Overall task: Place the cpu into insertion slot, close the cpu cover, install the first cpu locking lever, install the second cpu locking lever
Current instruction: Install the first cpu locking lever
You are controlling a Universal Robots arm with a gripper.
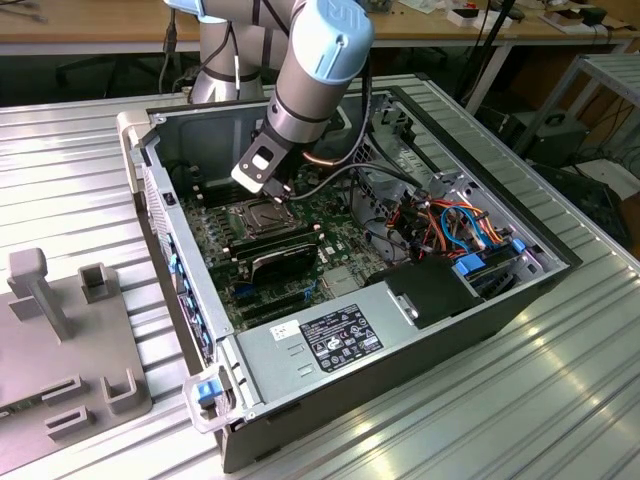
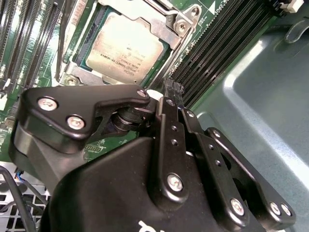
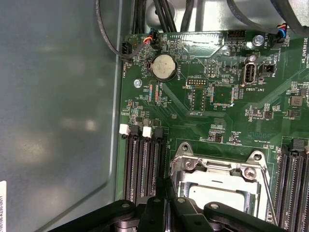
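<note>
The cpu [image 2: 124,46] lies seated in the insertion slot [image 1: 262,217] at centre left of the exterior view, with the cpu cover [image 3: 219,175] closed flat around it. The jaws [image 2: 166,94] hang just beside the socket, over the memory slots [image 3: 142,164], drawn together on nothing.

Silvery-tan cpu [image 2: 124,47] lies flat in the insertion slot [image 2: 87,46], cpu cover [image 2: 159,21] closed.
</note>
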